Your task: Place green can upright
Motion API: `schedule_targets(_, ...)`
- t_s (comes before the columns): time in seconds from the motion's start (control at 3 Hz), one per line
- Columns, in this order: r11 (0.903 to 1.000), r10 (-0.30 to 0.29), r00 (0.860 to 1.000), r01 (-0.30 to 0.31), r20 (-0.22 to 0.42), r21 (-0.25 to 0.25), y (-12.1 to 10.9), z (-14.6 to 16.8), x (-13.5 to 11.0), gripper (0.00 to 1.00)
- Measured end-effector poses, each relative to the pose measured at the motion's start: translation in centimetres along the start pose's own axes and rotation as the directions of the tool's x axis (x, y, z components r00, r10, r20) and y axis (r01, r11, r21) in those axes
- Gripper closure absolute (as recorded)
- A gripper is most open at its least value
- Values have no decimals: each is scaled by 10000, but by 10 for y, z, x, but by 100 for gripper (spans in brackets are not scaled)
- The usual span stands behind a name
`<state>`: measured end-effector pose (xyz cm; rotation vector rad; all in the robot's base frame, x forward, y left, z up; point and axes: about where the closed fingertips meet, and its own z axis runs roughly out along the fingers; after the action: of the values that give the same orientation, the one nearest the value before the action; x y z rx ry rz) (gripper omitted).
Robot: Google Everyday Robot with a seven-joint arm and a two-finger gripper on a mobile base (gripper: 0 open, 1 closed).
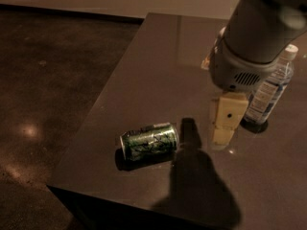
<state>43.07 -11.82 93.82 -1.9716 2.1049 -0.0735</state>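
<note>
The green can (149, 141) lies on its side on the dark table (144, 71), near the front left corner, its silver ends pointing left and right. My gripper (224, 128) hangs from the grey arm (254, 37) well above the table surface, to the right of the can and apart from it. It holds nothing that I can see. The arm's shadow falls on the table between the gripper and the can.
A clear plastic water bottle (269, 91) stands upright right behind the gripper, at the right. The table's left edge and front edge run close to the can. Beyond them lies the dark floor (43, 104).
</note>
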Motion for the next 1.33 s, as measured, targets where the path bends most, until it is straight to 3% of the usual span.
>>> schedule_targets(0.67,9939,-686,9961,730,548,-828,20,41,-65,0)
schedule_targets(1.33,9792,-1604,9833,1695,859,-1114,51,72,-108,0)
